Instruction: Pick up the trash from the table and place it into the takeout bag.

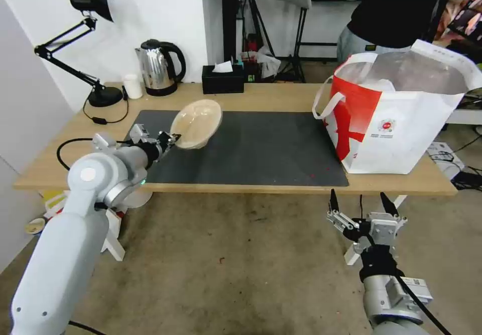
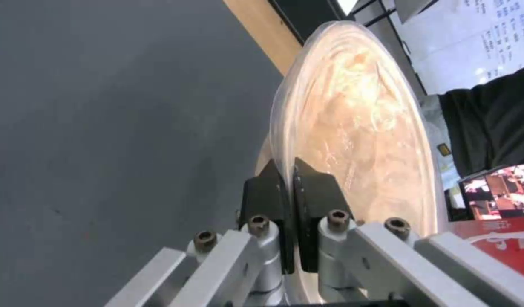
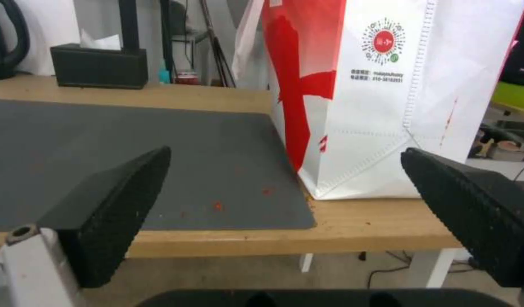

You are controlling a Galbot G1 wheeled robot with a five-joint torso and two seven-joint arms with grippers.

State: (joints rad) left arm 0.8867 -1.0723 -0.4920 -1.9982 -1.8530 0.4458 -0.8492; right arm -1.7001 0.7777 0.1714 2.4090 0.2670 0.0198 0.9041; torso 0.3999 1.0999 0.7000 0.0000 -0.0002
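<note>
Right gripper (image 1: 359, 205): nearest the head camera, parked low in front of the table's near edge, black fingers (image 3: 111, 200) spread wide with nothing between them.
Takeout bag (image 1: 396, 119): stands upright on the table just beyond the right gripper and a little to its right, mouth open, silvery lining showing, white strap handle (image 1: 324, 101) hanging on the side toward the mat; its red-and-white wall with the round logo (image 3: 383, 41) faces the right gripper.
Left gripper (image 1: 169, 138): over the left part of the mat, fingers pinched tight on the rim of the beige bowl (image 1: 196, 124).
Beige bowl, left wrist view (image 2: 358, 140): the two black pads (image 2: 319, 200) clamp the near edge of its rim; the bowl stands tilted on edge, lifted off the mat, its clear-lidded face turned away from the mat.
Mat (image 1: 261, 149): dark grey, lying beneath the left gripper and reaching across to the bag's foot; small red crumbs (image 3: 217, 206) lie near its corner in front of the right gripper.
Table (image 1: 281, 96): light wood.
Tissue box (image 1: 223, 78): black, at the table's far edge, well beyond both grippers.
Kettle (image 1: 159, 67) and desk lamp (image 1: 85, 43): far beyond the left gripper, at the back left of the table.
</note>
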